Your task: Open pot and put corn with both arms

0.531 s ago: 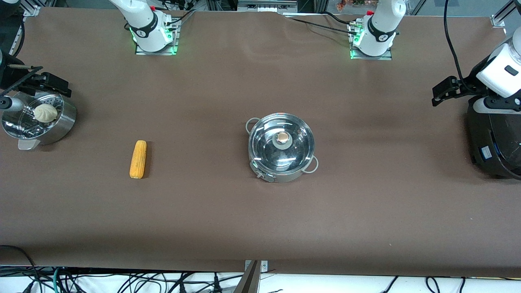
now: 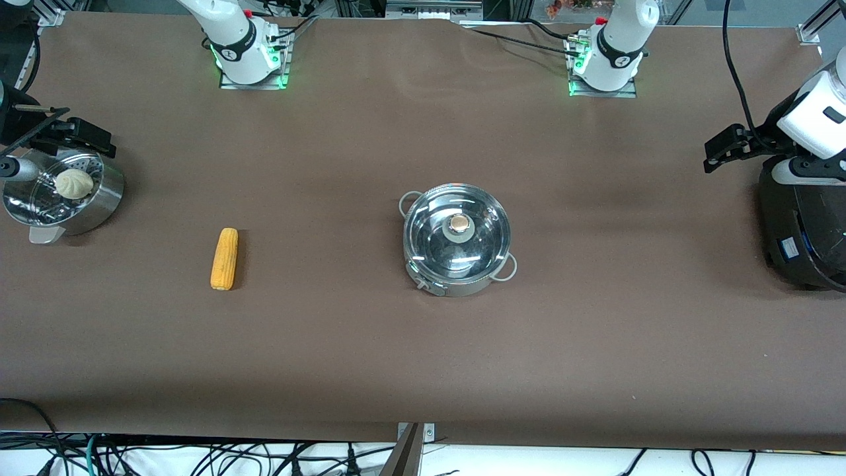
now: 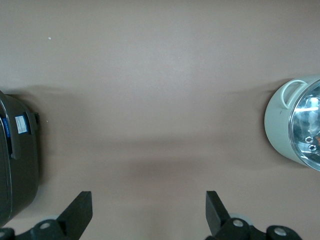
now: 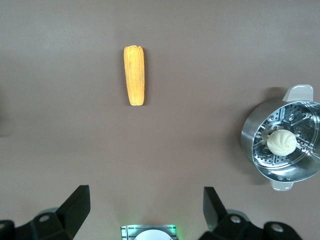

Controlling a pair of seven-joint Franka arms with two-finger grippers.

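Stainless steel gleams at the middle of the brown tabletop (image 2: 370, 357), where the shiny round pot with two small grey loop handles (image 2: 457, 239) sits closed under its clear glass lid with a tan knob (image 2: 459, 227). Toward the right arm's end lies the slim yellow-orange corn cob (image 2: 224, 258), flat on the tabletop and well apart from the pot; near that edge stands a perforated steel steamer pot (image 2: 63, 192) with a round white bun (image 2: 73, 183) inside it. A big black cooker (image 2: 803, 228) stands at the left arm's end. We judge that the task has not begun: the lid is on and the corn is untouched. Our left hand (image 3: 149, 210) hangs high over bare tabletop between the cooker and the pot, its fingers spread wide and holding nothing. Our right hand (image 4: 146, 207) hangs high above the steamer's end of the tabletop, its fingers likewise spread wide and empty, with the corn in plain view below. As we read it, the next move calls for the left hand to travel over the knob, come down and pinch it squarely so the lid lifts level, while the right hand lines its fingers across the cob's width.
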